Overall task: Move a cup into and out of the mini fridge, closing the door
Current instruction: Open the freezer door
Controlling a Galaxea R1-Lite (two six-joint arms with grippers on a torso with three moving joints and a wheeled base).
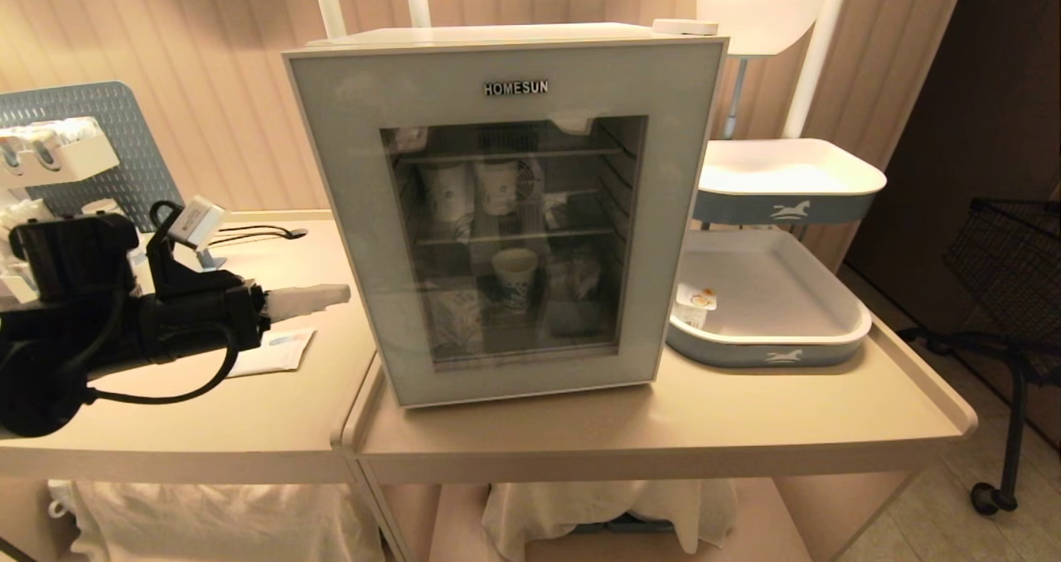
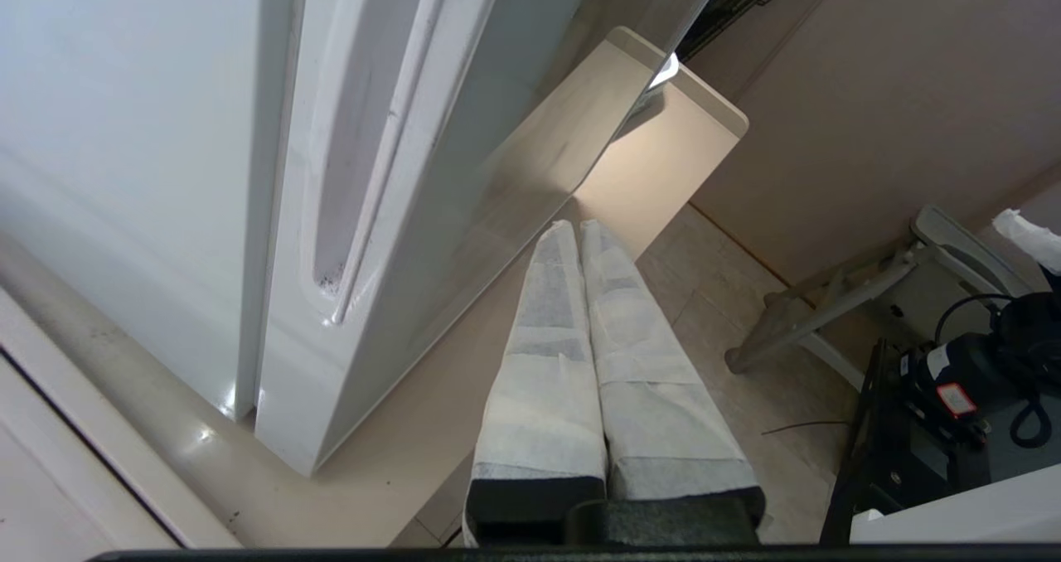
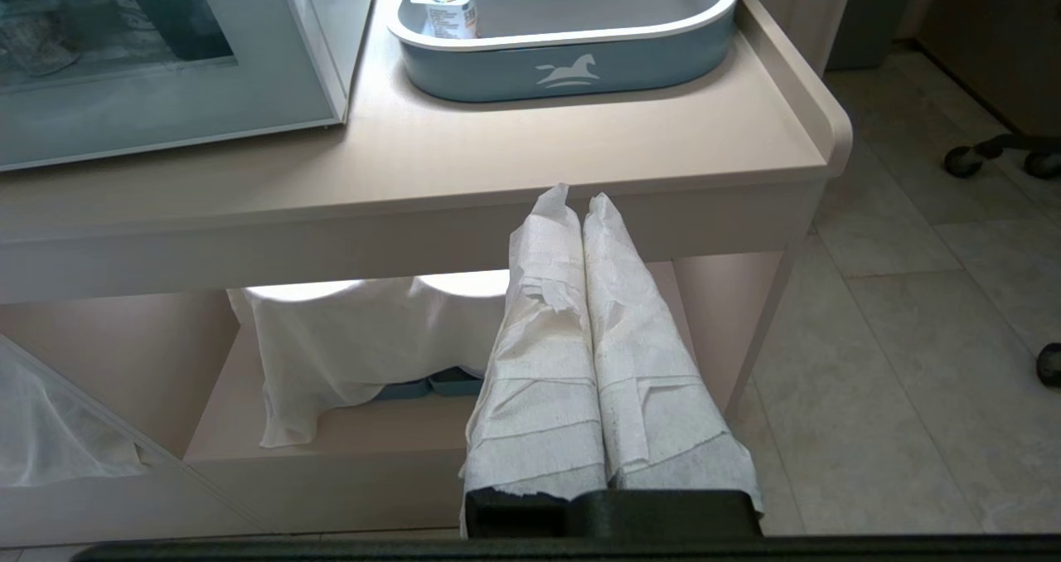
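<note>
The small white plastic yogurt tub (image 1: 695,305) stands in the grey-blue tray (image 1: 771,348), right of the white mini fridge (image 1: 506,214) with its glass door (image 1: 506,239) closed. The left tool (image 1: 341,295), pressed together, hangs at the fridge's left side; the right tool (image 3: 578,201), pressed together, empty, hangs below the desk (image 1: 663,429) edge.

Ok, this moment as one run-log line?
door: closed | cup: in tray | left gripper: shut, beside fridge | right gripper: shut, parked

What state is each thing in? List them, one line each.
door: shut.
cup: upright, sealed, in the lower tray.
left gripper: shut, empty, beside the mini fridge.
right gripper: shut, empty, low before the table edge.
</note>
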